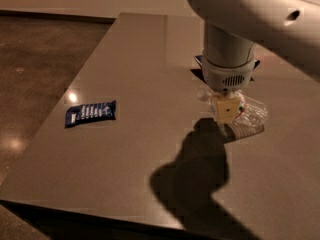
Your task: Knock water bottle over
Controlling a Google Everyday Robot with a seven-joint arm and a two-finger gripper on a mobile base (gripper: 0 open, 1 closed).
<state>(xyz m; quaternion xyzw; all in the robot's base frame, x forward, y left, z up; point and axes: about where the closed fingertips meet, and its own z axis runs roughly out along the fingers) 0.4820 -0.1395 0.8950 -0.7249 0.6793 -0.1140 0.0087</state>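
Near edge of flat grey table [125, 184]: dark arm shadow. Further in, left: blue rectangular foil snack wrapper [90, 113], flat, well apart from the rest. Mid-right: white robot gripper with pale yellow tip [225, 111], low over the table, against small clear ribbed plastic water bottle [252, 116], tilted between the fingers above the table. Cannot tell state of jaws. Judged light, thin-walled, slippery, prone to rolling, but can be gripped.

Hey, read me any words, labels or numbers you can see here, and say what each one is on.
Blue wrapper: white print, too blurred to read.
Water bottle, by the gripper: label band unreadable.
Blue thing behind the arm: mostly hidden.
Nothing can be quoted.
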